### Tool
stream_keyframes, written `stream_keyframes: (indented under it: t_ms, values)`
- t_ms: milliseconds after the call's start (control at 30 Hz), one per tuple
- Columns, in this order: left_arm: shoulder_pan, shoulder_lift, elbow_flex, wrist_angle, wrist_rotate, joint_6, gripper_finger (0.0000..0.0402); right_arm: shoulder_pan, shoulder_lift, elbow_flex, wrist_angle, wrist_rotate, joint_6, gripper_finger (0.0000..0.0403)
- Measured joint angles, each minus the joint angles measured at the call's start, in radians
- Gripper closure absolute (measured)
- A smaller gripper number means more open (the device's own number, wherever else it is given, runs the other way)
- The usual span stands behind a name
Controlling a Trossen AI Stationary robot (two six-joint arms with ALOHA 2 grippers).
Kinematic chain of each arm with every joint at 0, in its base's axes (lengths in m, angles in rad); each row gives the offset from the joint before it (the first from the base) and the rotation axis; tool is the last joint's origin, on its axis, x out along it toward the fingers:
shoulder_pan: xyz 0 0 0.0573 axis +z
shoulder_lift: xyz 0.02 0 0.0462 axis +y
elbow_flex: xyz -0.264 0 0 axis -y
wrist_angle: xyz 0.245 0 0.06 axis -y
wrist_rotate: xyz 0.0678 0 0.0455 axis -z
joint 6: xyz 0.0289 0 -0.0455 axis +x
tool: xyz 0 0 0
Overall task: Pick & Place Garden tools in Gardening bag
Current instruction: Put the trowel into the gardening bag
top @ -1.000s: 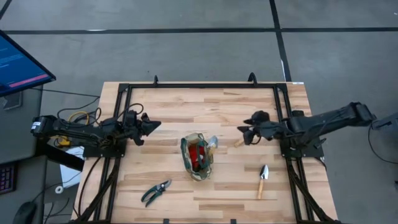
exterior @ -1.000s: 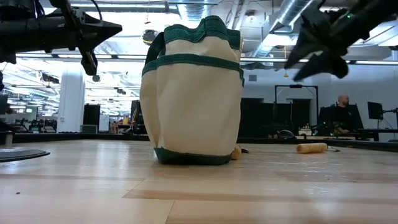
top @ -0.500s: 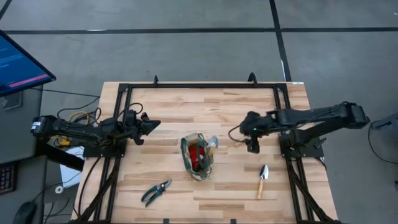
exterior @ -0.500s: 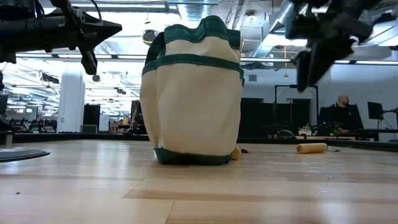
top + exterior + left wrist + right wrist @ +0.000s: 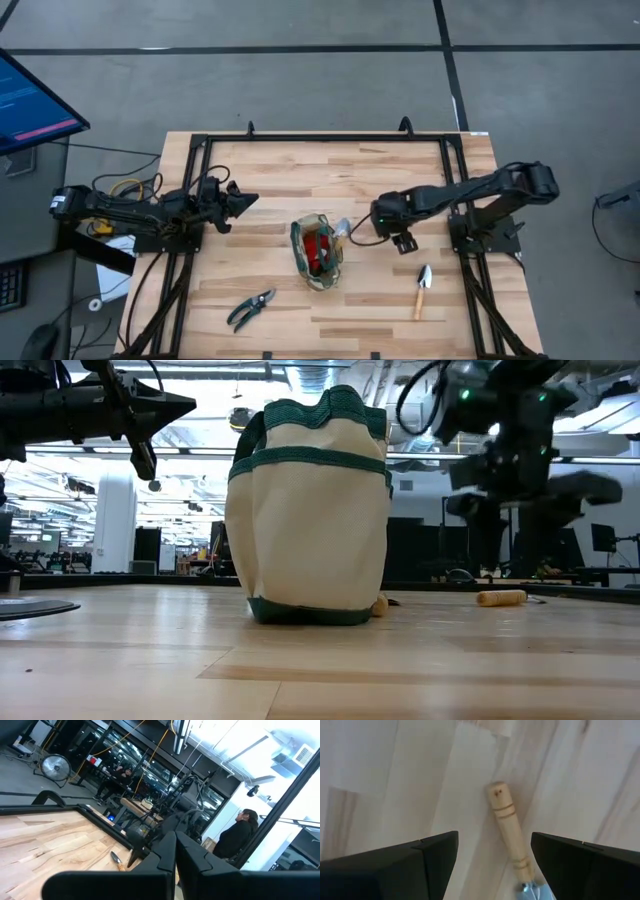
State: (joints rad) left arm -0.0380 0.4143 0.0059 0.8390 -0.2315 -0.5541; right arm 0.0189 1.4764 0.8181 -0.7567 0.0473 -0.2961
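**Lining up on the wooden handle clear of the bag**

The right gripper (image 5: 392, 232) hangs above the table (image 5: 400, 170) with its fingers (image 5: 400, 865) spread wide, and in the right wrist view a trowel's light wooden handle (image 5: 509, 830) lies directly below, in the gap between them and apart from both. In the high view this trowel (image 5: 352, 232) is hidden under the right gripper, clear of the gardening bag (image 5: 317, 252).

To do the grasp well, the gripper should probably drop straight down with the handle centred, its length crossing the line between the fingers, and close around the middle of the handle rather than the rounded butt end, so the tool does not swing when lifted.

A second trowel (image 5: 422, 290) lies near the gripper on the side away from the bag; the pruning shears (image 5: 251, 309) lie well beyond the bag. The left gripper (image 5: 240, 203) waits far across the bag, fingers pressed together.
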Motion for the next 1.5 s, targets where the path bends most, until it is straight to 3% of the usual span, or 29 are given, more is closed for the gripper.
stream_keyframes:
  t_ms: [333,667,933,1200,1367,1500]
  values:
    - [0.000,0.000,0.000,0.000,0.021,0.000,0.0394,-0.072,0.166,0.006,0.087,-0.093,-0.052,0.0173]
    - [0.000,0.000,0.000,0.000,0.021,0.000,0.0394,-0.082,0.162,0.002,0.107,-0.096,-0.036,0.0351]
    - [0.000,0.000,0.000,0.000,0.020,0.000,0.0394,-0.104,0.064,-0.003,0.117,-0.134,0.009,0.0347]
    - [0.000,0.000,0.000,0.000,0.020,0.000,0.0394,-0.174,-0.180,-0.003,0.203,-0.156,0.090,0.0347]
    - [0.000,0.000,0.000,0.000,0.019,0.025,0.0394,-0.244,-0.339,-0.002,0.462,-0.249,0.159,0.0347]
    - [0.000,0.000,0.000,0.000,0.015,0.025,0.0394,-0.299,-0.387,0.000,0.678,-0.359,0.160,0.0347]
